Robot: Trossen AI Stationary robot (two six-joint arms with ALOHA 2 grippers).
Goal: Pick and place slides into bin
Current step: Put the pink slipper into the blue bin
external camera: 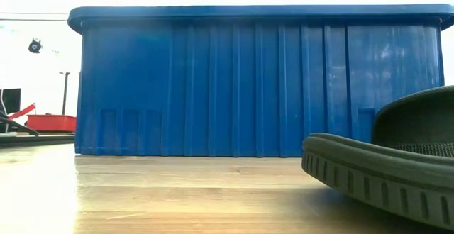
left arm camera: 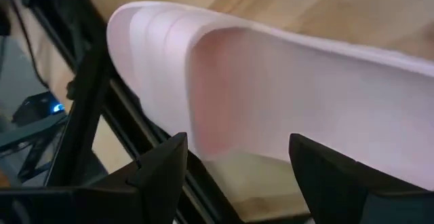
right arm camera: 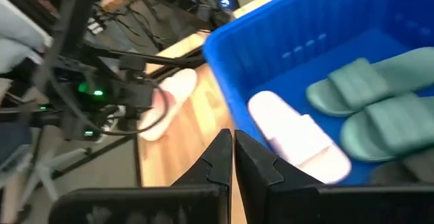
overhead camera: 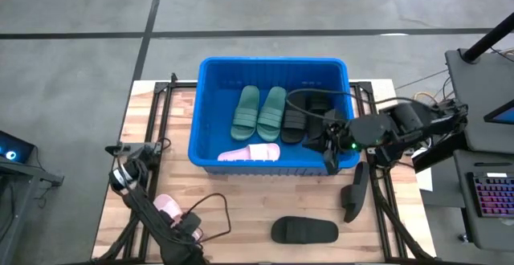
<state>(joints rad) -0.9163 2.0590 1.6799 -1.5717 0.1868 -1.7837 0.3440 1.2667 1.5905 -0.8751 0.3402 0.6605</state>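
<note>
Right gripper (right arm camera: 234, 157): fingers pressed together, empty, above the blue bin's (overhead camera: 210, 72) near wall toward its 4 o'clock corner.
Left gripper (left arm camera: 237, 157): fingers part open, above the light pink slide (left arm camera: 291, 95) on the table; whether they touch it cannot be told.
Blue bin: at the 12 o'clock side of the wooden table (overhead camera: 241, 217), ribbed walls filling most of the low view.
Sage green slides (overhead camera: 259, 112): two, side by side, inside the bin near its centre.
Black slides in bin (overhead camera: 294, 122): two, side by side, just at 3 o'clock of the green pair, partly under the right arm.
Pink slide in bin (overhead camera: 250, 153): lying along the near wall, at 6 o'clock of the green pair.
Pink slide on table: at about 8 o'clock from the bin, near the table's left front edge, at the left arm's tip.
Black slide on table (overhead camera: 304, 230): at 6 o'clock of the bin, well apart from it, close to the low camera.
</note>
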